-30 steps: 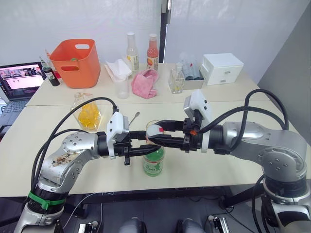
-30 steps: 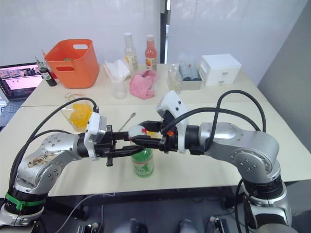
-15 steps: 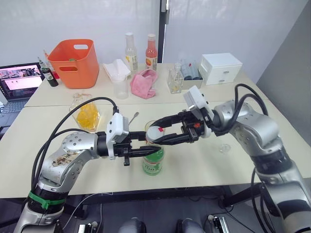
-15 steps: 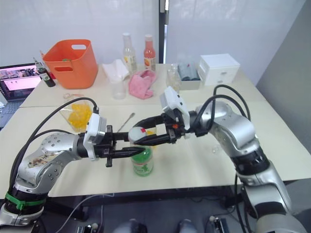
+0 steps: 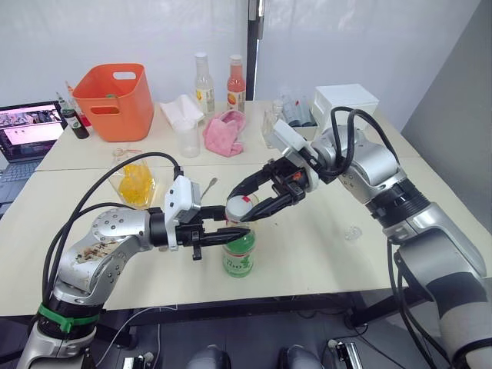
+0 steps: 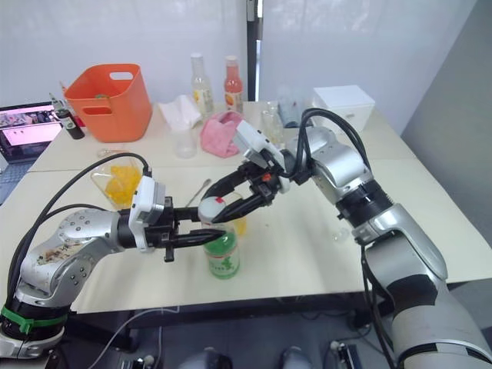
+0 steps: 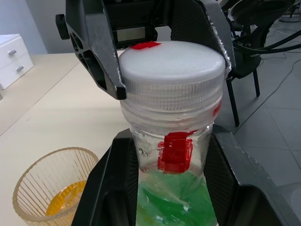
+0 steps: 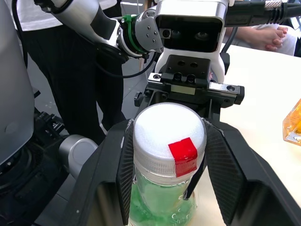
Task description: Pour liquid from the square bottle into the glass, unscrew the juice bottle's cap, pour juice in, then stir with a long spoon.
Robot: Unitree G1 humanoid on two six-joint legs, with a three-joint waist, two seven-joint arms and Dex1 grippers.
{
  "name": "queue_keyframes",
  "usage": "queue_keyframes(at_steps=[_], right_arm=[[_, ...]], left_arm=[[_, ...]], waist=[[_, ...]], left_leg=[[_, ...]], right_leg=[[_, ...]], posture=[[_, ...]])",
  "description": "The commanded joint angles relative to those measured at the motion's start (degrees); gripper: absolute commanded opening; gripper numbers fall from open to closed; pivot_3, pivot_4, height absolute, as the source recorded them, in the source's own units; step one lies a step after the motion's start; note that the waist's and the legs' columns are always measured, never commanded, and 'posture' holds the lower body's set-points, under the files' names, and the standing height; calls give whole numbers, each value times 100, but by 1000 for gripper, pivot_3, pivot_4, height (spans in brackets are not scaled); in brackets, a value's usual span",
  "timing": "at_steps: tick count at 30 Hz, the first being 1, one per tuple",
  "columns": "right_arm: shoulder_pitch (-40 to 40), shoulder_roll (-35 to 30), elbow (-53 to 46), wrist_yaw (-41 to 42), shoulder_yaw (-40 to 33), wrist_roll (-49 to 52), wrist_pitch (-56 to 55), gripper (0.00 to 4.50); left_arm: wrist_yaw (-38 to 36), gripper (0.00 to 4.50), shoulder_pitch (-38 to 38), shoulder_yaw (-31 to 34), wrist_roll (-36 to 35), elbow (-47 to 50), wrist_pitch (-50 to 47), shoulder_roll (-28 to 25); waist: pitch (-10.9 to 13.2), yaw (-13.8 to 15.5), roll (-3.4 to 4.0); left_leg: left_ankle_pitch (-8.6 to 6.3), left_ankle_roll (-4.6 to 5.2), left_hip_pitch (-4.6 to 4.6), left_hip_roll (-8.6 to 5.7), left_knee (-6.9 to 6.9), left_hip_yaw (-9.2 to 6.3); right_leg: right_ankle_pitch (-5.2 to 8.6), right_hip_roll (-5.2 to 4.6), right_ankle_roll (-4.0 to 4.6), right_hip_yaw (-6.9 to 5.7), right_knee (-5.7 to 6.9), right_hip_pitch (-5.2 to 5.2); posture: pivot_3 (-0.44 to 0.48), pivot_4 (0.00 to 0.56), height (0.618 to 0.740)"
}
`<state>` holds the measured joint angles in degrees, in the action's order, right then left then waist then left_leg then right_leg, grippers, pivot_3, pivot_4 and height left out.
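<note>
The juice bottle (image 5: 238,257), clear with a green label, stands upright near the table's front edge. My left gripper (image 5: 235,233) is shut on its neck just under the cap. The white cap (image 8: 167,137) with a red patch sits on the bottle, and my right gripper (image 5: 241,207) is shut on it from the far side, one finger on each side. The glass (image 7: 49,188), holding some orange liquid, stands just behind the bottle. The square bottle (image 5: 137,181) with orange-yellow liquid stands at the left. The long spoon (image 5: 211,185) lies flat between it and the glass.
Along the back stand an orange basket (image 5: 115,100), a laptop (image 5: 29,127), two tall slim bottles (image 5: 204,77), a measuring cup (image 5: 191,141), a pink cloth (image 5: 223,131) and a white drawer box (image 5: 350,102). A small clear object (image 5: 353,232) lies at the right.
My right arm has swung back and up, turning its wrist around the cap while its fingers stayed on it. The left gripper and the bottle have held their place.
</note>
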<state>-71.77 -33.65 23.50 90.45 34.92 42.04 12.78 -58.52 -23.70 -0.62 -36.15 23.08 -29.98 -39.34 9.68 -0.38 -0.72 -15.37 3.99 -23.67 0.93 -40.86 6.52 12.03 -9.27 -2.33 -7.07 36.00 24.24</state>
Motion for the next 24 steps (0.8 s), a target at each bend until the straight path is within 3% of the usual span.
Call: queue_keyframes(at_steps=[1, 5, 11, 16, 18, 24], right_arm=[[-124, -109, -123, 205, 8, 102, 115, 3332], [-23, -257, -473, 205, -760, 423, 817, 4461], [856, -603, -2022, -793, -2096, 826, 2021, 4461], [2108, -937, -4144, -2824, -2885, 939, 3087, 4461], [2397, -791, -4716, -3751, -3184, 1325, 3566, 4461], [2981, -293, -5677, -5705, -3491, 1750, 4339, 4461]], left_arm=[[-23, 1454, 80, -9, 84, 131, 107, -49], [-60, 1454, 118, -43, 145, 65, 231, -30], [-7, 1454, 184, -47, 145, 90, 316, 1], [56, 1454, 204, -40, 121, 131, 335, 19], [78, 1454, 192, -40, 107, 141, 326, 24], [143, 1454, 90, -95, 84, 125, 277, 74]], waist=[[1, 2, 1], [1, 25, 1], [1, 72, 1], [1, 106, 1], [1, 102, 1], [1, 112, 0]], left_leg=[[0, 0, -2, 0, 0, 0], [0, 0, -14, -2, 1, 0], [-3, 4, -17, -2, 4, 1], [-3, 4, -16, -2, 5, 2], [-3, 3, -16, -3, 5, 2], [-3, 3, -13, -4, 4, 2]], right_leg=[[0, -1, 0, 0, 0, 1], [0, -2, 0, -4, 1, 7], [-1, -3, -2, -8, -3, 1], [-1, -10, -2, -7, -12, 4], [-1, -11, -2, -6, -15, 7], [-1, -11, -1, -3, -11, 6]], posture=[[0, 150, 713], [0, 150, 713], [0, 150, 713], [0, 150, 713], [0, 150, 713], [0, 150, 713]])
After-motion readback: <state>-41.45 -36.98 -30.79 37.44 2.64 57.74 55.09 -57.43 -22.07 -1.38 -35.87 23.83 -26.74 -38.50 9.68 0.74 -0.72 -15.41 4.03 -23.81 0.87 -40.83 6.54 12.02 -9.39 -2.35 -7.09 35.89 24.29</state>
